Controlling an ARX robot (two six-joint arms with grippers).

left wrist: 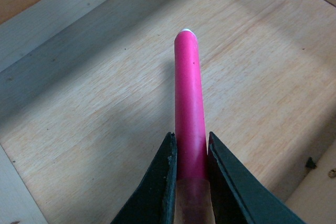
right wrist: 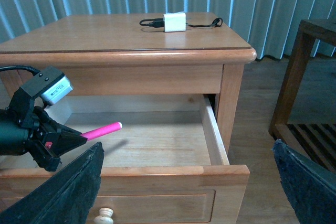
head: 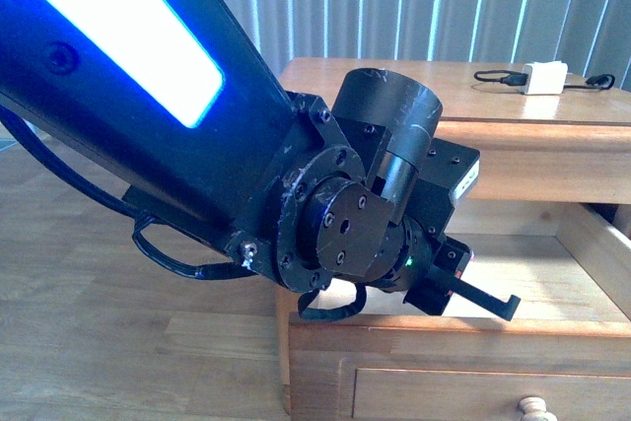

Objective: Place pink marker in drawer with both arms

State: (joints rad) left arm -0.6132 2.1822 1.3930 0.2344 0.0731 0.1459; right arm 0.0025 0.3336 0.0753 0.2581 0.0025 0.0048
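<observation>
Status: drawer (right wrist: 212, 135) open; left claw (left wrist: 191, 139) clamped on marker (left wrist: 188, 87) at its paler end, barrel jutting ahead of the tips, drawer floor just below; right claw (right wrist: 186, 148) spread wide, empty, drawer ahead of it. Judged: carry done; release into drawer not yet done.

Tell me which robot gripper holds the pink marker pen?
The black left gripper: it pinches the bright pink marker above the open wooden drawer; the right gripper is wide open, empty.
</observation>
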